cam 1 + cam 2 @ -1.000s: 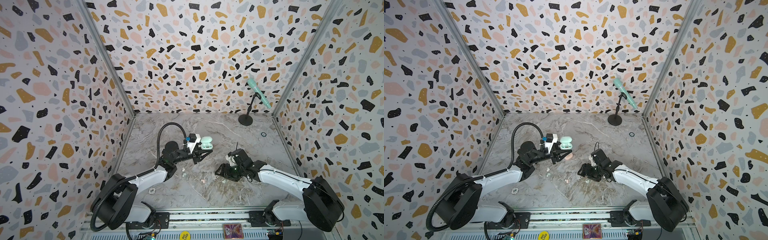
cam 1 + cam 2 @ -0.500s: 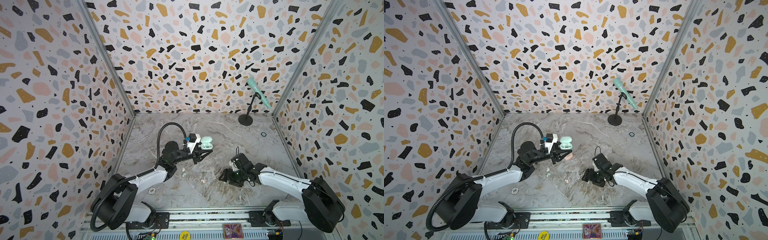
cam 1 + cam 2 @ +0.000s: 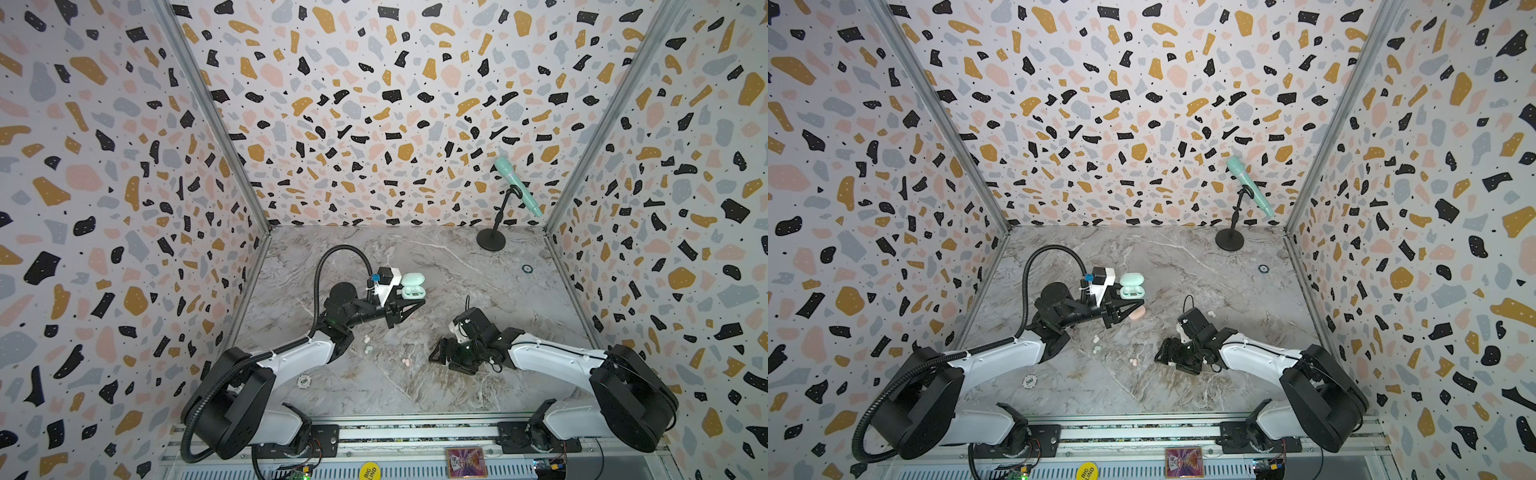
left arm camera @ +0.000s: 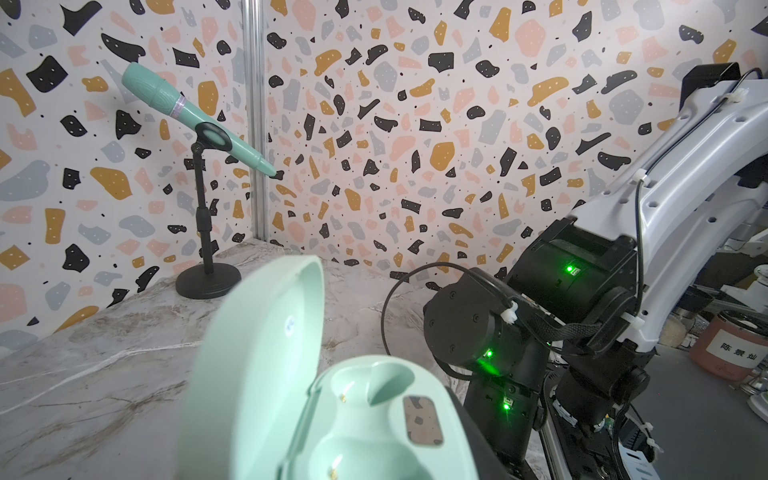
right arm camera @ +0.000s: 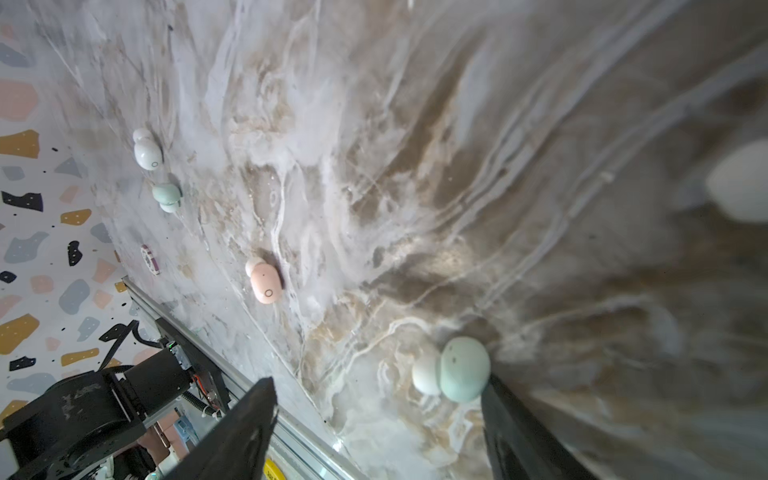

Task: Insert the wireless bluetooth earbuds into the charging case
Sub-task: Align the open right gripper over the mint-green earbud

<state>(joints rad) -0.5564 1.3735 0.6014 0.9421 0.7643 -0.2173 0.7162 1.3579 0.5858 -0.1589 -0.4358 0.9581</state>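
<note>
Since a second earlier the right claw had shifted toward the front rail and the left arm's side, its jaws spreading as it went, while the left arm had not stirred. Through the right wrist camera I saw that claw standing wide, low over the marble table, and one mint earbud lay on the marble between its fingers, hard against one of them and well clear of the other, so nothing was gripped yet. The left claw was closed and, as far as I could judge, clamped on the mint charging case, which it held out with the lid thrown open. Both sockets in that case showed bare, gold contacts and all, so I reckoned no earbud had been seated there and the job was barely begun. Loose on the table between the two arms lay a white earbud, a second mint earbud just beside it, and a pink earbud nearer my open claw. A pink case sat under the left claw's tip in a top view; I could not tell whether it was open. A small white bit behind the right wrist was likely another earbud, too small to be sure. Left to do, by my reckoning: close on the mint earbud, carry it to the case, seat it, then fetch its twin
</note>
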